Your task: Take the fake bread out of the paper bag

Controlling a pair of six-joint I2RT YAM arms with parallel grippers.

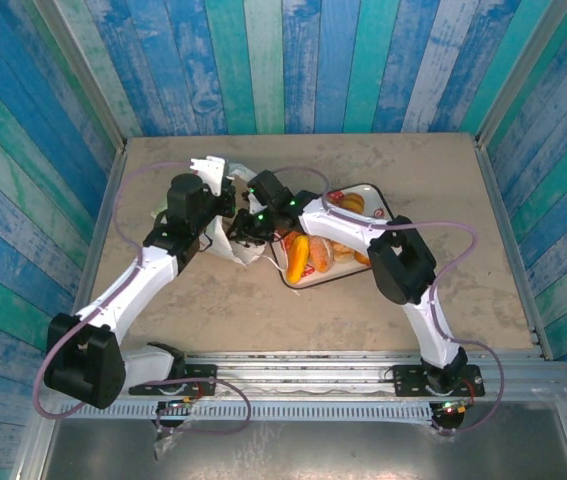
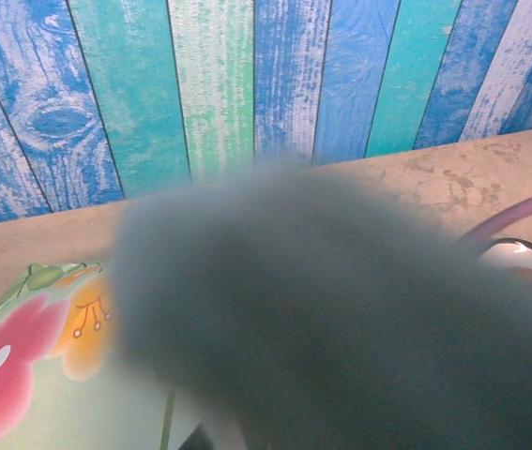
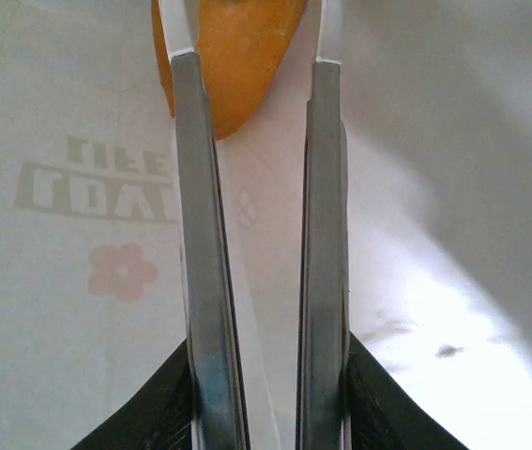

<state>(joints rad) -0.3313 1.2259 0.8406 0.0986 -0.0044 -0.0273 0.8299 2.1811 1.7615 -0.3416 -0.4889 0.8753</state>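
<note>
This is a staged robot test cell, not a lived-in room. Three walls (image 1: 293,60) are backdrop panels printed with weathered blue and teal planks, boxing in a bare beige counter (image 1: 363,320). Along its near edge runs a metal rail (image 1: 313,362) carrying two bolted arms, the left arm (image 1: 133,285) and the right arm (image 1: 425,315), with loose cables (image 1: 48,365) trailing. Glossy fake bread (image 1: 301,255) serves as a prop.

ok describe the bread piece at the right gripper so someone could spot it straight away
Find the white paper bag held up by the left gripper, left of the tray. Inside it, between the fingers of the right gripper, sits a glossy orange piece with a rounded end. The other bread lies out on the tray; this one is inside the bag.
</note>
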